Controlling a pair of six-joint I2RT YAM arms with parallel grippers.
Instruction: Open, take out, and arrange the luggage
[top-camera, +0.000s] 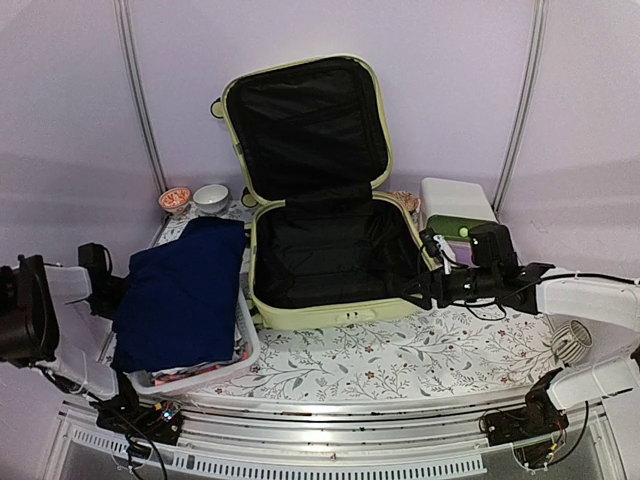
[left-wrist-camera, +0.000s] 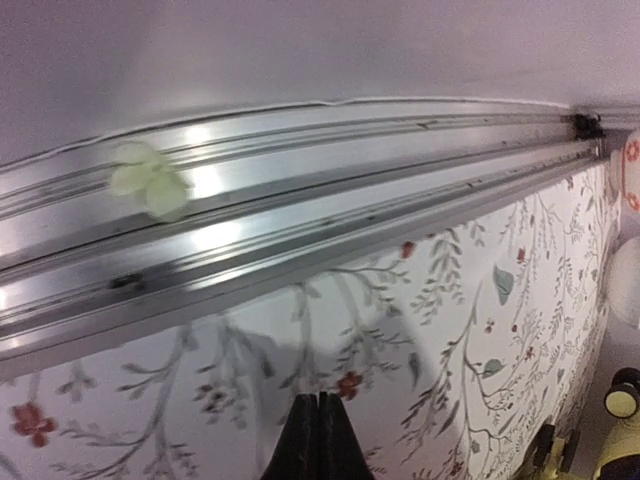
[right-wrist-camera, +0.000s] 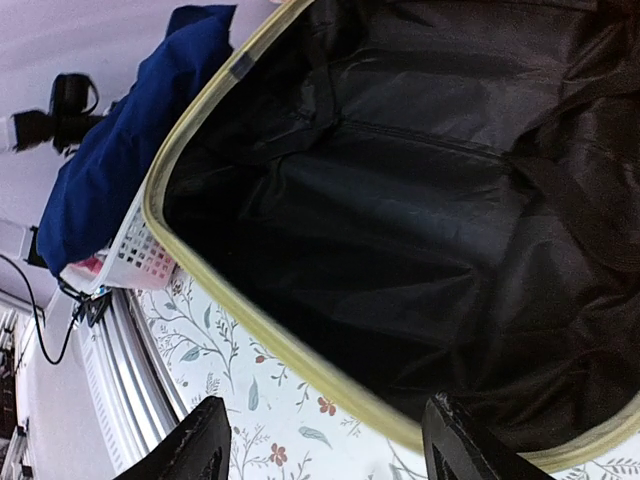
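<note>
The right gripper (right-wrist-camera: 330, 445) stands wide with nothing between its fingers. It is poised just off the near right rim of the luggage (top-camera: 330, 316), looking across the lower half. The left gripper (left-wrist-camera: 320, 440) is pinched fully together on nothing, at the near left over the flowered tabletop (top-camera: 400, 355) beside a metal rail (left-wrist-camera: 300, 230).

The luggage sits mid-tabletop, already open, with the lid propped upright at the far side and the base lying flat toward us. From here the black lining looks bare, though it is too dark to be sure of the pockets. I'd judge the shell stiff and smooth, so slippery on its broad faces. It is probably bulky rather than heavy, if it is as empty as it looks. The rim of the base seems the sensible place to take hold, since it is a thin hard edge that fingers can close across. The lining is soft and would only bunch.

Just left of it stands a white slatted basket (top-camera: 248, 350) with a folded navy cloth (top-camera: 185, 290) on top.

Counted:
- one luggage
- one basket
- one navy cloth
- two small bowls at the far left, a reddish bowl (top-camera: 175, 199) and a white bowl (top-camera: 211, 197)
- one white box (top-camera: 455, 195) at the far right
- two grippers
</note>
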